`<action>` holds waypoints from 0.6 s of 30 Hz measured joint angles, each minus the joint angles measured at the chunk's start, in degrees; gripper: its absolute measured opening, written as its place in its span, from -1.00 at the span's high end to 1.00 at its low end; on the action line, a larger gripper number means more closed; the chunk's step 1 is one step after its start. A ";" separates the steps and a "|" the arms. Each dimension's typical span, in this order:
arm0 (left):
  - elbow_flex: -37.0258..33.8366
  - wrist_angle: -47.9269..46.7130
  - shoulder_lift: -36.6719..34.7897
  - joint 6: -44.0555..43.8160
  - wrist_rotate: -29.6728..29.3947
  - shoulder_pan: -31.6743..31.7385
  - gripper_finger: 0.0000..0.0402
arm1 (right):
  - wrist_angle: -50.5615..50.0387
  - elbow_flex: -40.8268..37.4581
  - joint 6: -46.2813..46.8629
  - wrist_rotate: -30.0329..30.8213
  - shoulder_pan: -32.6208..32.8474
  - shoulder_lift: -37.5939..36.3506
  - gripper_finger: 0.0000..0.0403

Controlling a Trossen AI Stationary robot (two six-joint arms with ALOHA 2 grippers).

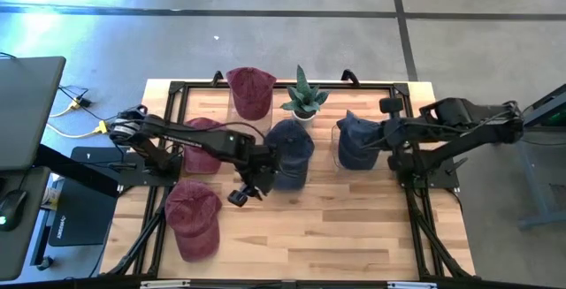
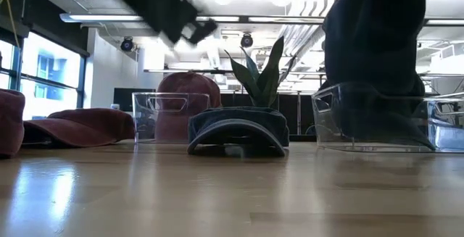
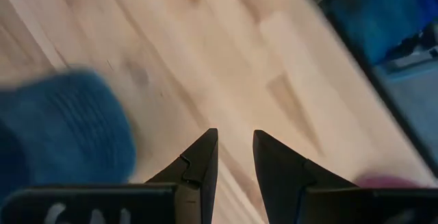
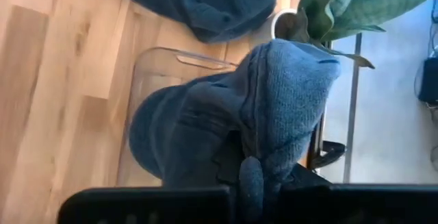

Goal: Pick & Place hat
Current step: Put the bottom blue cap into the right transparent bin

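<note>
Nearest the front edge of the wooden table point(image 1: 292, 236), at its left, lies a maroon cap point(image 1: 193, 218), clear of both arms. Just beyond it the left gripper point(image 1: 250, 187) hangs above bare wood beside a dark blue cap point(image 1: 290, 152) that rests flat on the table near the centre; in the left wrist view its two dark fingers point(image 3: 198, 166) stand a narrow gap apart with nothing between them, and only the planks show past the tips. In the low view this same gripper sits high in the air, well above the table surface. A second maroon cap point(image 1: 203, 143) lies under the left arm, toward the table's left side. At the right, the right gripper point(image 1: 376, 139) is clamped on a blue hat point(image 4: 267, 107), its fingers buried in the bunched knit cloth; the hat hangs over a clear plastic bin point(image 4: 161, 66), and the low view shows the dark fabric reaching down into the bin point(image 2: 384, 121), though whether it touches the bin floor cannot be told. Farther back, between the two bins, stands a small potted plant point(image 1: 304, 97) with stiff pointed leaves. At the far edge, left of the plant, a third maroon cap point(image 1: 251, 90) sits in another clear bin point(image 2: 156, 114).
</note>
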 joint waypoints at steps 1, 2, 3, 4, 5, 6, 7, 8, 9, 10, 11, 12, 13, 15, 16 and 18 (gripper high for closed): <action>-2.10 1.80 -0.14 -0.02 -0.06 0.06 0.56 | -0.07 -0.01 -0.33 -0.29 -0.48 0.02 0.98; -3.82 5.03 -0.41 -0.22 -0.06 0.04 0.56 | -0.01 -0.17 -0.43 -0.64 -0.80 0.10 0.98; -5.27 9.34 -0.68 -0.44 -0.14 0.04 0.56 | 0.00 -0.51 -0.45 -0.76 -1.05 0.20 0.98; -6.67 12.49 -0.84 -0.65 -0.54 0.04 0.56 | -0.16 -0.97 -0.55 -0.80 -1.31 0.23 0.97; -8.11 14.43 -0.87 -1.16 -0.86 0.04 0.56 | -0.11 -1.71 -0.73 -0.89 -1.38 0.26 0.96; -9.24 15.87 -0.69 -1.60 -0.96 0.00 0.56 | 0.13 -2.65 -0.94 -1.20 -1.36 0.26 0.96; -10.06 17.47 -0.46 -1.73 -0.94 -0.02 0.56 | 0.55 -3.86 -1.19 -1.77 -1.36 0.26 0.96; -10.58 18.94 -0.44 -1.73 -0.80 -0.12 0.56 | 1.05 -5.15 -1.55 -2.69 -1.36 0.26 0.96; -10.84 20.13 -0.61 -1.78 -0.67 -0.42 0.56 | 1.58 -6.46 -1.69 -4.19 -1.36 0.26 0.96; -10.91 20.73 -0.74 -1.77 -0.72 -0.55 0.56 | 1.92 -7.75 -1.78 -5.63 -1.34 0.28 0.97; -10.98 21.01 -0.75 -1.78 -0.76 -0.58 0.56 | 2.05 -9.01 -1.72 -6.64 -1.34 0.28 0.97; -11.09 21.07 -0.71 -1.78 -0.79 -0.85 0.56 | 2.32 -10.16 -1.52 -6.89 -1.33 0.28 0.98; -11.15 20.98 -0.67 -1.74 -0.80 -0.92 0.56 | 3.10 -11.32 -1.18 -6.96 -1.27 0.27 0.98; -11.13 21.24 -0.66 -1.69 -0.86 -0.92 0.56 | 4.85 -13.36 -1.13 -7.11 -1.14 0.13 0.98; -11.13 21.07 -0.66 -1.71 -0.90 -0.92 0.56 | 5.72 -14.31 -1.53 -7.12 -1.14 0.13 0.97; -11.13 20.75 -0.64 -1.72 -1.02 -0.81 0.56 | 8.15 -16.20 -2.35 -6.86 -1.12 0.05 0.94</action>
